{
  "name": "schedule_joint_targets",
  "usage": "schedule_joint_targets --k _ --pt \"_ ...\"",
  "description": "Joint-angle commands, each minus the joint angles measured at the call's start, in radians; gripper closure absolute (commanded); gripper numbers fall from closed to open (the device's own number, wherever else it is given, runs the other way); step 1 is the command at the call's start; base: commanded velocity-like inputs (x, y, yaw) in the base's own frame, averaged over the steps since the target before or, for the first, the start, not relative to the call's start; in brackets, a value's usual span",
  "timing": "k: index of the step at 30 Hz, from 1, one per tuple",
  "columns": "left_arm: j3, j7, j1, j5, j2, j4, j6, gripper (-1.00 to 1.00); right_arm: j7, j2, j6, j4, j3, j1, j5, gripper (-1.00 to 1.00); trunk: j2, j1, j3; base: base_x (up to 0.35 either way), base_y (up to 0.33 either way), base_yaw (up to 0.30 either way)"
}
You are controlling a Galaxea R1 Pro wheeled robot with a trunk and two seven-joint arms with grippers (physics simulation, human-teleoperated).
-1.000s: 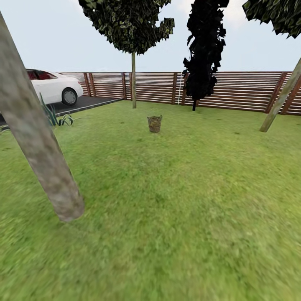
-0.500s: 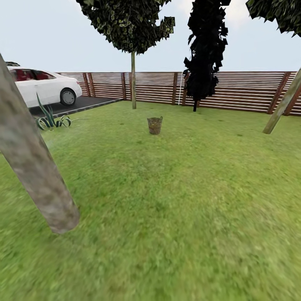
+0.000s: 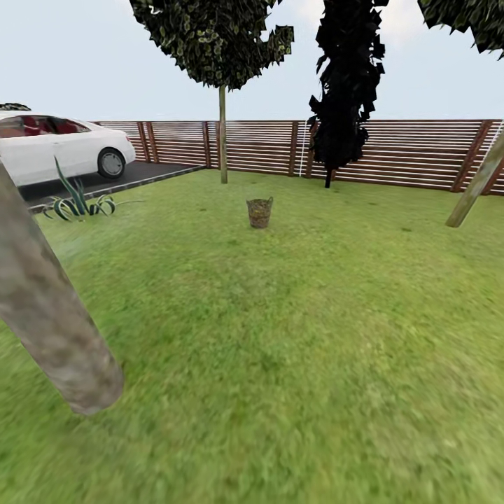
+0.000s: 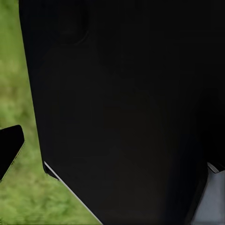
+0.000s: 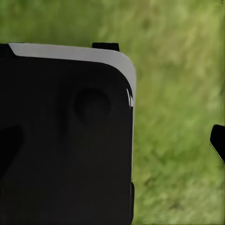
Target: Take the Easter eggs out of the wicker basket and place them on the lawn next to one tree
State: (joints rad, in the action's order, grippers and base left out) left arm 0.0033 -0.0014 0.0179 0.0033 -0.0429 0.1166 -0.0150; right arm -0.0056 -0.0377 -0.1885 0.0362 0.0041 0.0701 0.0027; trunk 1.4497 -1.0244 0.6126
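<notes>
The wicker basket [image 3: 259, 212] stands small and upright on the lawn [image 3: 280, 336], far ahead near the middle of the head view. Its inside is too distant to make out, so the Easter eggs are hidden. A thick mottled tree trunk [image 3: 49, 329] leans close at the near left. A slim tree [image 3: 223, 140] rises behind the basket and another trunk [image 3: 477, 185] leans at the right edge. One dark fingertip [image 4: 9, 147] shows over grass in the left wrist view, and one fingertip [image 5: 218, 140] in the right wrist view.
A brown slatted fence [image 3: 392, 150] closes the back of the garden. A dark, almost black tree [image 3: 343, 91] stands before it. At far left are a white car [image 3: 56, 150] on the asphalt driveway [image 3: 133, 173] and a spiky plant [image 3: 73, 203]. Black robot body [image 4: 122, 108] blocks much of both wrist views.
The whole head view has shifted: the near trunk has slid left and down, more of the car and spiky plant show. The basket keeps its place in the picture.
</notes>
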Motion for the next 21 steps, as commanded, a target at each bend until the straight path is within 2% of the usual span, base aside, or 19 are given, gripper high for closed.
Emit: schedule_joint_targets --k 1,21 --pt "0.000 0.000 0.001 0.000 0.000 0.002 -0.002 -1.00 -0.001 0.000 -0.003 -0.001 0.000 0.000 0.000 -1.00 0.000 -0.001 0.001 0.335 0.000 0.000" --pt "0.000 0.000 0.001 0.000 0.000 0.002 -0.002 -1.00 -0.001 0.002 -0.003 0.001 -0.001 0.000 -0.001 -1.00 0.000 -0.001 0.001 0.335 0.000 0.000"
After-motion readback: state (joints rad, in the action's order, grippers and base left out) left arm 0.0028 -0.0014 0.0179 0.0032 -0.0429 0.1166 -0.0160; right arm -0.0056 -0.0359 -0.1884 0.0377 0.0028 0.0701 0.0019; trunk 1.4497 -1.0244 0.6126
